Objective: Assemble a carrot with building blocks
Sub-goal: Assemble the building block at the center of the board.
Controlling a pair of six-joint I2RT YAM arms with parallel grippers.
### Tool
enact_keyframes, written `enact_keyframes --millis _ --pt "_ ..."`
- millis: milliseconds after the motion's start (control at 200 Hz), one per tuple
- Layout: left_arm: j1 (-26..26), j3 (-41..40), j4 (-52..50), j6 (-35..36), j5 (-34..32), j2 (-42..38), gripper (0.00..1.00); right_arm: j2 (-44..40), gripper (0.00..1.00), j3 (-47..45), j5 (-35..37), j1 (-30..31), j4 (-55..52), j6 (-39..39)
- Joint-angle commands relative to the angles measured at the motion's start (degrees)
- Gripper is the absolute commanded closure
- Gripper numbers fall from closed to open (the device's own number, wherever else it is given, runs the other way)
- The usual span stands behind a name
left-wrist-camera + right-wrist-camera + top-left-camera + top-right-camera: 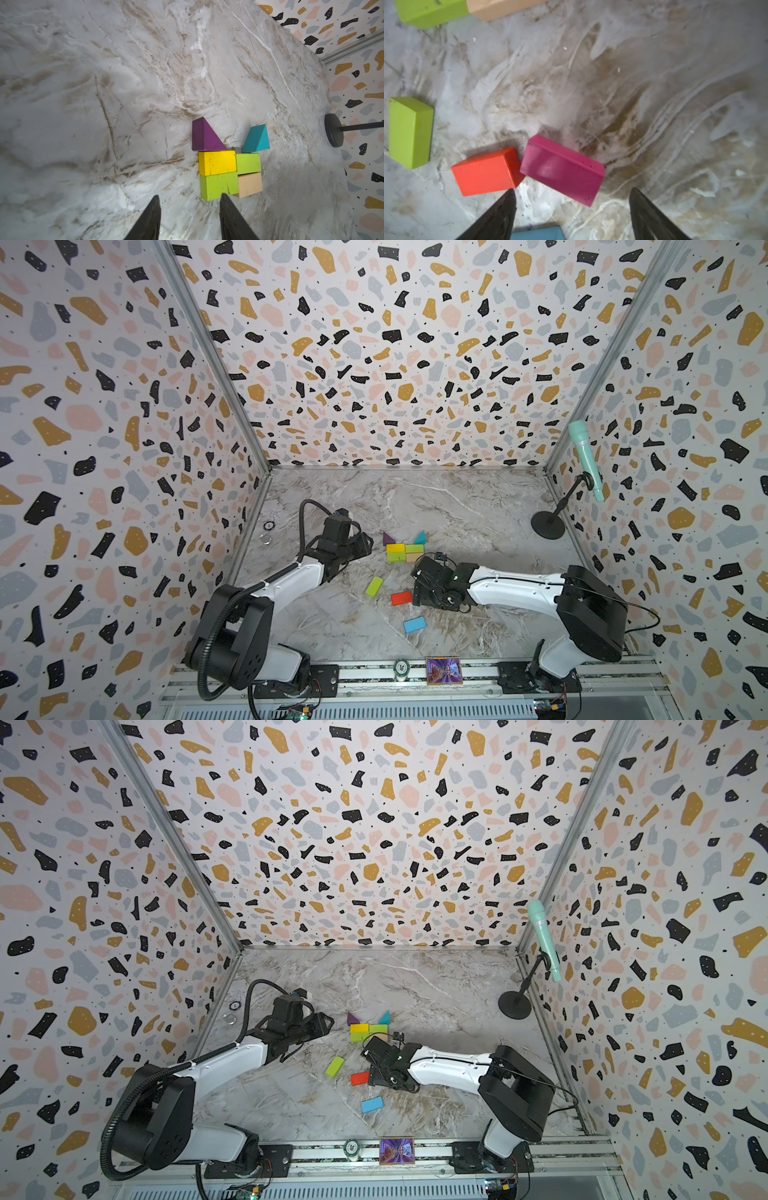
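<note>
Beyond the carrot (399, 551), open table (436, 502) stretches to the back wall (395, 364).

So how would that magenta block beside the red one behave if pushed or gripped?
The magenta block looks rigid and flat-faced, so it probably slides rather than rolls. Its broad parallel sides should suit a pinch. One corner appears to touch the red block, so a push may move both.

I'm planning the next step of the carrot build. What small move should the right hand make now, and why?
Probably ease the right hand down astride the magenta block: its jaws stand open and empty, with that block just ahead of them.
</note>
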Motion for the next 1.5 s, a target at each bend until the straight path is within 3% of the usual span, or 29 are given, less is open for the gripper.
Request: enact_keyframes --millis 0,320,1001,1492 --pt "0.14 -0.43 4.29 -0.14 2.28 -1.44 0.55 0.95 0.15 2.94 1.06 0.21 -0.76 2.64" --pt "0.14 -2.14 7.37 -0.3 3.95 -2.16 0.55 5.89 0.26 5.42 -0.6 0.04 -3.36 7.68" --pt "0.17 -3.86 12.82 -2.62 6.48 -0.71 0.56 3.19 0.23 3.31 -0.54 -0.44 -3.03 11.58" --pt "0.13 -4.4 13.75 -2.79 6.73 -0.04 0.56 5.69 0.29 3.44 -1.79 -0.96 -1.61 11.06"
